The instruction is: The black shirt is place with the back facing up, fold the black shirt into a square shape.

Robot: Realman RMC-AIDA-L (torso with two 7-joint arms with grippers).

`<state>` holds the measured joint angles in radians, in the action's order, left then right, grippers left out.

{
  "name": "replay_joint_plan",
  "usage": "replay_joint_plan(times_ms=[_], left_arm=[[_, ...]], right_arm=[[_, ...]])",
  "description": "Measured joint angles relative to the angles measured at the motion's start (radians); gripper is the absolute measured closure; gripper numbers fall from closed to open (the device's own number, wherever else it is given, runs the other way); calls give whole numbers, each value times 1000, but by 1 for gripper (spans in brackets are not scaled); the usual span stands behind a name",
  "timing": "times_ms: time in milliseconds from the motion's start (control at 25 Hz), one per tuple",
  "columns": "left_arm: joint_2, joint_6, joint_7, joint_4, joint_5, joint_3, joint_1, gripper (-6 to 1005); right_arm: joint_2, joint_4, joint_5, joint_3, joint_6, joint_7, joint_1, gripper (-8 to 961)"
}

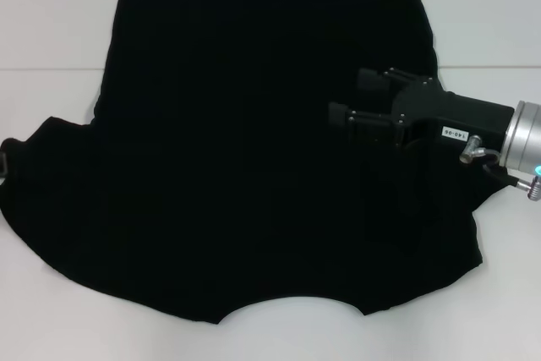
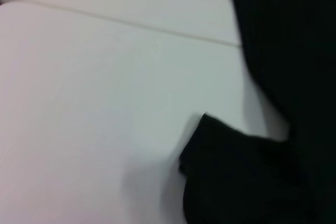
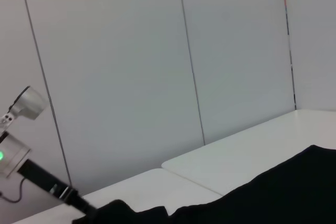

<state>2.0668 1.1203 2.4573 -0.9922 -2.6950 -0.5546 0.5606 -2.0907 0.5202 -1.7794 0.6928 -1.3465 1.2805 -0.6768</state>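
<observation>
Item: black shirt (image 1: 237, 150), one piece, spread flat on a white table (image 1: 51, 23); plain black side up, no lettering showing. Hem edge lies toward 12 o'clock, curved neckline toward 6 o'clock, sleeves reaching out at 9 and 3 o'clock. Cloth covers most of the table's middle. Item: right gripper (image 1: 359, 101), black body on a silver wrist, entering from 3 o'clock and positioned over the shirt's right portion; its two fingers stand apart with a gap between them, nothing held. Item: left gripper (image 3: 100, 214), at the left sleeve end, 9 o'clock; whether its jaws are apart or closed cannot be told. Left wrist view: a sleeve edge (image 2: 231, 177) on white tabletop.
</observation>
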Motion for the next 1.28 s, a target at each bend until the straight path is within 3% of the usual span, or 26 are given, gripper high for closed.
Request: replay_joint_plan(times_ms=[240,560,760,1040,1240,1280], left_arm=[[6,0,-9,10,7,-23,70,963],[53,19,-54,-1,117,-192,100,954],[85,50,-184,5,233,-217,86,948],[85,52,-239,104,313,-222,108,941],[95,82,-325,110,419,-227,109,935],[95,97,-345,111,447,-228,109,895]], right_arm=[[0,-2,0,-4,-4,5,12,39],[1,-2,0,-4,-7,6,27,39],[1,-2,7,-7,-7,4,29,39],[2,7,17,-8,-1,2,25,39],[8,14,37,-10,2,8,28,39],[11,18,38,-12,3,20,29,39]])
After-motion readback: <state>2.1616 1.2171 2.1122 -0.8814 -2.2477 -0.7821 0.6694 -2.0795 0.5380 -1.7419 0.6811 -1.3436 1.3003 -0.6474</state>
